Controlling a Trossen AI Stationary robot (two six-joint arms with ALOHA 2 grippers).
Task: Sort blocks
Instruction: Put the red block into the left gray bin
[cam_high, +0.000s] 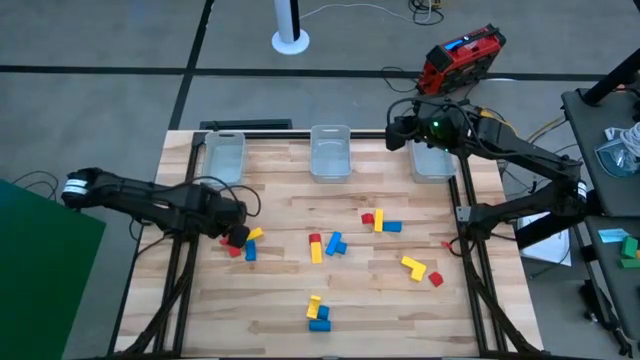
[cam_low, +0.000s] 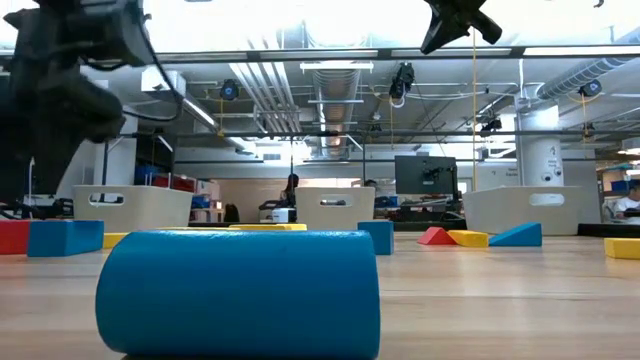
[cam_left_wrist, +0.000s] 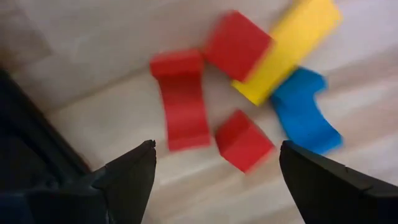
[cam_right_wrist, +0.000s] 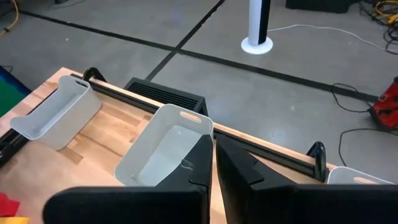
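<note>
Hidden: left gripper (cam_high: 236, 236) covers red blocks (cam_left_wrist: 205, 106); fingers spread.
Right gripper (cam_right_wrist: 213, 163): fingers pressed together.
Surface (cam_high: 280, 300): pale wood.

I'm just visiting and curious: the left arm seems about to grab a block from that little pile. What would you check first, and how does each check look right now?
1. Left gripper open: ok, fingers spread wide.
2. Above the pile: ok, it hangs over the red blocks, yellow block and blue block.
3. One block singled out: not ok, the pile is crowded, blocks touching.
4. Right gripper out of the way: ok, shut, far off by the bins.
5. Bins ready: ok, three stand along the far edge of the table.
6. Which bin takes red: cannot tell.
</note>
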